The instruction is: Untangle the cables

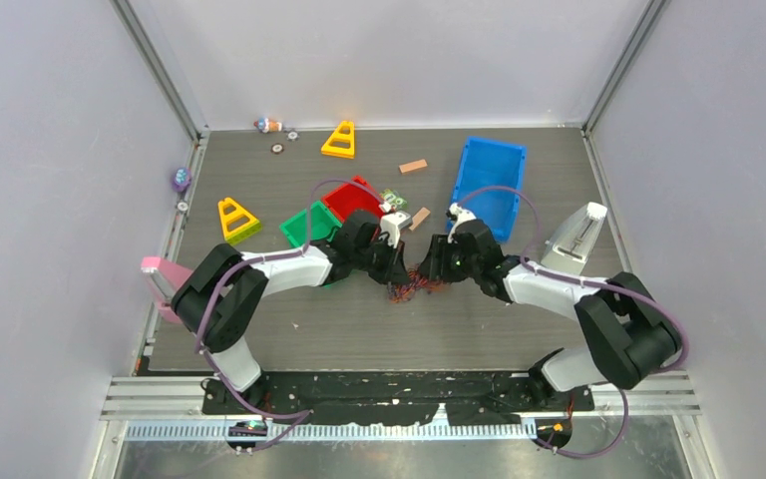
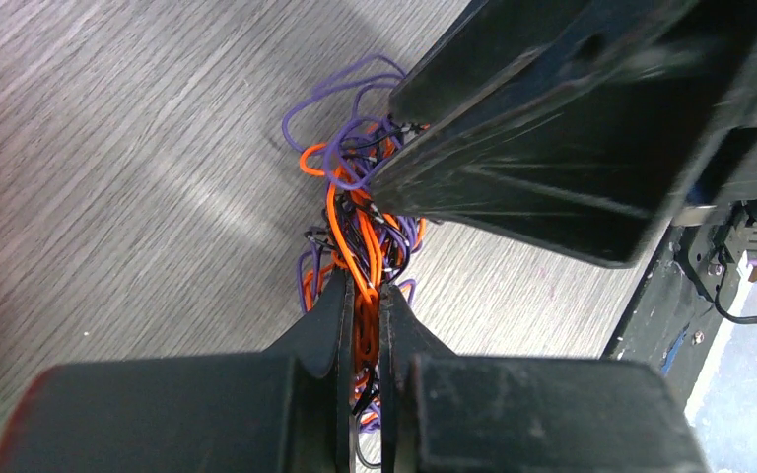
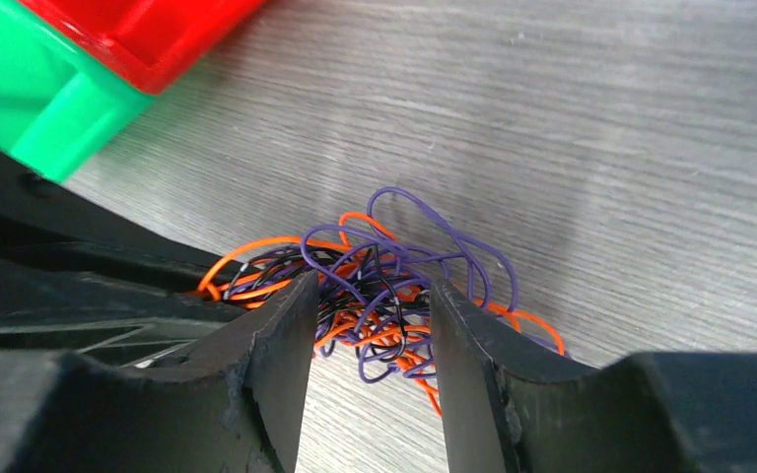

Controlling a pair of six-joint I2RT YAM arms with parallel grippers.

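The cables (image 1: 409, 289) are one tangled clump of thin orange, purple and black wires on the wood-grain table, between my two grippers. My left gripper (image 2: 362, 291) is shut on a bunch of orange strands at the near side of the cables (image 2: 355, 212). The right gripper (image 2: 552, 128) fills the upper right of the left wrist view and touches the clump's far side. In the right wrist view my right gripper (image 3: 373, 284) is open, its two fingers either side of part of the cables (image 3: 394, 276) with no gap to either. The left gripper (image 3: 89, 286) is a dark shape at that view's left.
A green bin (image 1: 309, 225) and a red bin (image 1: 354, 198) stand just behind the left gripper. A blue bin (image 1: 489, 185) lies behind the right arm. Two yellow cones (image 1: 340, 141) (image 1: 236, 218), wooden blocks (image 1: 413, 167) and small items sit farther back.
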